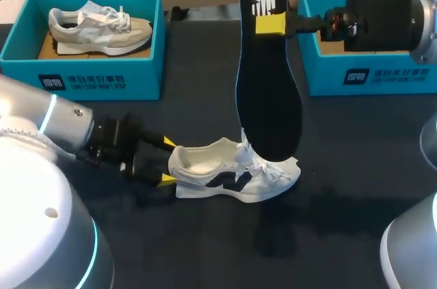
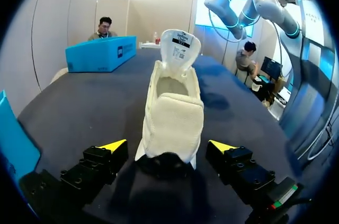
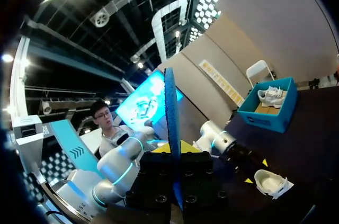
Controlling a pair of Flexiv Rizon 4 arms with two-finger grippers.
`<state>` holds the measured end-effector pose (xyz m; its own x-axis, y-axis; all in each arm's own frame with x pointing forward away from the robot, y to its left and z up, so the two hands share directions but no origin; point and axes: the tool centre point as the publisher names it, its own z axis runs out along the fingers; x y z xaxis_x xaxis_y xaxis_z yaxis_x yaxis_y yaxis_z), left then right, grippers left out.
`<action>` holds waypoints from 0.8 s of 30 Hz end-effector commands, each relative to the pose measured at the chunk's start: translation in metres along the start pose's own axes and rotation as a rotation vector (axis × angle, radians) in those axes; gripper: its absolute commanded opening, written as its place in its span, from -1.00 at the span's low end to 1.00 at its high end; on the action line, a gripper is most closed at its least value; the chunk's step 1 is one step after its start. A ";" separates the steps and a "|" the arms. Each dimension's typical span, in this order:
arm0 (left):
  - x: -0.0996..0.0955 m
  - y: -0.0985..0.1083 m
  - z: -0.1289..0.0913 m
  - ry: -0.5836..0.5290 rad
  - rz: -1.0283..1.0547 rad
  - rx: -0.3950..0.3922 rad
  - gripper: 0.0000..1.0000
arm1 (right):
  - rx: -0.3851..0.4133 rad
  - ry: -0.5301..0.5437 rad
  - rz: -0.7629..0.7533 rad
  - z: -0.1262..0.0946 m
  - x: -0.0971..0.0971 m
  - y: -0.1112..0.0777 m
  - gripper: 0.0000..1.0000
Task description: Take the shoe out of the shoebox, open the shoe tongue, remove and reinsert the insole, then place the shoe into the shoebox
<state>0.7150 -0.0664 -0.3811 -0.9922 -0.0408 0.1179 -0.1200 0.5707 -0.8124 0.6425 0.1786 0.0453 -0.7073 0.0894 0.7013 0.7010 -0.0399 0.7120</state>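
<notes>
A white sneaker (image 1: 232, 174) with dark side marks lies on the black table, toe toward the right. In the left wrist view the sneaker (image 2: 172, 113) shows its heel and its tongue stands up. My left gripper (image 1: 166, 161) is open at the heel, its yellow tips (image 2: 114, 145) on either side and apart from the shoe. The black insole (image 1: 270, 77) hangs upright above the sneaker's toe, with my right gripper (image 1: 270, 24) shut on its upper part. Seen from the right wrist, the insole (image 3: 170, 123) is edge-on between that gripper's (image 3: 175, 149) fingers.
A teal shoebox (image 1: 82, 74) at the back left holds a second grey-white sneaker (image 1: 99, 26). Another teal shoebox (image 1: 328, 74) stands at the back right, partly behind my right arm. Bare black tabletop lies in front of the sneaker.
</notes>
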 end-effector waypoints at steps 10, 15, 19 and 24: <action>0.003 -0.027 -0.016 0.053 0.047 -0.350 1.00 | -0.003 -0.001 0.000 0.003 -0.001 -0.001 -1.00; 0.004 -0.038 -0.020 0.054 0.064 -0.433 1.00 | -0.003 -0.001 0.000 0.003 -0.001 -0.001 -1.00; 0.003 -0.047 -0.028 0.024 0.089 -0.468 1.00 | -0.003 -0.001 0.000 0.003 -0.001 -0.001 -1.00; 0.003 -0.047 -0.028 0.024 0.089 -0.468 1.00 | -0.003 -0.001 0.000 0.003 -0.001 -0.001 -1.00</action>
<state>0.7210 -0.0715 -0.3310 -0.9960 0.0422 0.0786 -0.0054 0.8509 -0.5253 0.6423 0.1785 0.0453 -0.7072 0.0896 0.7013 0.7010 -0.0402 0.7121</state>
